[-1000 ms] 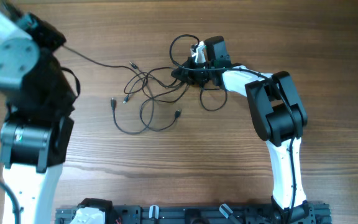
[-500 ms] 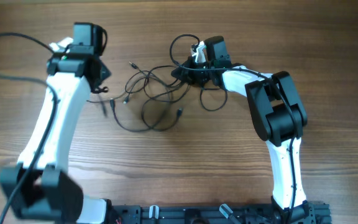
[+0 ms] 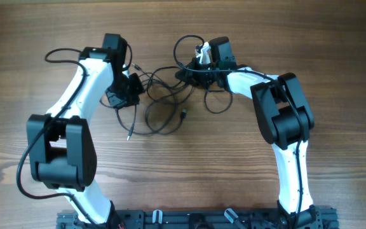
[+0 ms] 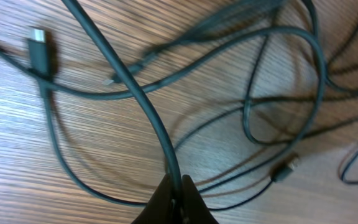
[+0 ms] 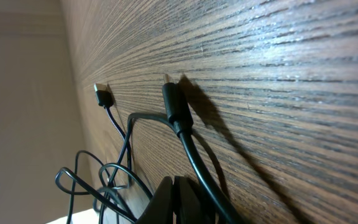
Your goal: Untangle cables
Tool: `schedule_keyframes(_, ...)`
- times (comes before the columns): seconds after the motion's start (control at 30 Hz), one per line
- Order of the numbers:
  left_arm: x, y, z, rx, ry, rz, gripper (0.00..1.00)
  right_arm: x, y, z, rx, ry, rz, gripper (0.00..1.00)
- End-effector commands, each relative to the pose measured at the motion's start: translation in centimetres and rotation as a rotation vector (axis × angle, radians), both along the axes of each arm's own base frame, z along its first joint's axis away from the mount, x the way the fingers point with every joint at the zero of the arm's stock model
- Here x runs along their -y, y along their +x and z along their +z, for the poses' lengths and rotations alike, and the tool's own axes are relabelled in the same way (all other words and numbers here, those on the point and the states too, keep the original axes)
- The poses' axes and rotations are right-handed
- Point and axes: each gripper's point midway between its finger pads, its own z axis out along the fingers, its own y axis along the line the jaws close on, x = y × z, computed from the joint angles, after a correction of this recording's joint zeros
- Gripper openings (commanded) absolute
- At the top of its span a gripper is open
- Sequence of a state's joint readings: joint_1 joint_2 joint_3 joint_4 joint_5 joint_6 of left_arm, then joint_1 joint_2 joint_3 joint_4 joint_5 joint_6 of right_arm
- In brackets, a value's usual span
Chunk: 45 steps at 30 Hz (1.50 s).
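The cables [image 3: 164,95] lie in a loose black bunch at the middle back of the table, with plug tips [image 3: 183,115] sticking out. My left gripper [image 3: 127,95] sits at the bunch's left side. In the left wrist view it [image 4: 179,196] is shut on one cable [image 4: 148,106], which runs up from between the fingers. My right gripper [image 3: 186,75] rests on the knot at the bunch's right end. Its jaws [image 5: 178,199] are shut, and a cable with a plug [image 5: 174,102] runs along the right finger. I cannot see whether that cable is pinched.
The wooden table [image 3: 234,165] carries only the cables and the two arms. A thicker arm cable [image 3: 62,54] loops off the left arm at the back left. The arms' black base rail [image 3: 189,219] runs along the front edge.
The left arm has swung in from the far left to the bunch, bringing its cable along. The bunch's left loops shifted. The right arm has not moved.
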State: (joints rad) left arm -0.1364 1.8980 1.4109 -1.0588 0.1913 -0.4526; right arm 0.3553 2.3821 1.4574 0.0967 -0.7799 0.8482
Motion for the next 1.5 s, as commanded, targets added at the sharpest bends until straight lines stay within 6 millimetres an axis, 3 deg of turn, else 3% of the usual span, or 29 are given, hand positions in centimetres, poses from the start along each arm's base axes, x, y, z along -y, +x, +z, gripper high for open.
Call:
schedule_keyframes(0.0,2.2,-0.8,-0.2,0.004,-0.016,-0.159,0.04,3.6,-1.3,-7.6,-0.133,-0.169,-0.125,0.05)
schedule_keyframes(0.27,3.8,-2.4,-0.8,0.002,0.089,-0.362,0.07,3.6,-1.3,-7.6,-0.133,-0.169,-0.124,0.05)
schedule_keyframes(0.3,4.0,-2.6,-1.0,0.003,0.098,-0.401,0.12,3.6,-1.3,-7.6,-0.133,-0.169,-0.125,0.05)
schedule_keyframes(0.33,4.2,-2.8,-1.1,0.002,0.098,-0.42,0.22,3.6,-1.3,-7.6,-0.133,-0.169,-0.124,0.05)
schedule_keyframes(0.37,4.3,-3.0,-1.3,-0.002,0.098,-0.425,0.4,3.6,-1.3,-7.6,-0.133,-0.169,-0.125,0.05)
schedule_keyframes(0.4,4.3,-3.1,-1.4,-0.004,0.098,-0.426,0.46,3.6,-1.3,-7.6,-0.133,-0.169,-0.124,0.04)
schedule_keyframes(0.47,4.2,-3.4,-1.8,-0.011,0.099,-0.426,0.53,3.6,-1.3,-7.6,-0.134,-0.169,-0.124,0.05)
schedule_keyframes(0.6,4.0,-4.1,-2.6,-0.025,0.099,-0.455,0.55,3.6,-1.3,-7.6,-0.133,-0.169,-0.124,0.05)
schedule_keyframes(0.73,4.2,-3.5,-4.0,0.02,0.096,-0.451,0.68,3.6,-1.3,-7.6,-0.133,-0.169,-0.124,0.05)
schedule_keyframes(0.83,4.5,-2.5,-4.8,0.077,0.09,-0.444,0.64,3.6,-1.3,-7.6,-0.134,-0.167,-0.123,0.05)
schedule_keyframes(0.9,4.5,-2.4,-5.3,0.088,0.088,-0.414,0.57,3.6,-1.3,-7.6,-0.134,-0.167,-0.123,0.06)
schedule_keyframes(0.93,4.5,-2.5,-5.4,0.087,0.088,-0.41,0.49,3.6,-1.3,-7.6,-0.134,-0.167,-0.123,0.06)
schedule_keyframes(0.97,4.5,-2.6,-5.4,0.083,0.088,-0.411,0.28,3.6,-1.3,-7.6,-0.134,-0.167,-0.123,0.06)
schedule_keyframes(1.07,4.4,-3.0,-5.4,0.069,0.09,-0.413,0.04,3.6,-1.3,-7.6,-0.134,-0.167,-0.123,0.07)
schedule_keyframes(1.27,4.9,-2.8,-1.5,0.128,0.067,-0.433,0.04,3.6,-1.3,-7.6,-0.132,-0.166,-0.123,0.07)
schedule_keyframes(1.37,7.4,-3.7,0.4,0.192,-0.025,-0.625,0.04,3.6,-1.2,-7.5,-0.13,-0.165,-0.123,0.07)
schedule_keyframes(1.47,9.4,-5.0,0.1,0.203,-0.066,-0.789,0.04,3.6,-1.2,-7.5,-0.128,-0.164,-0.124,0.07)
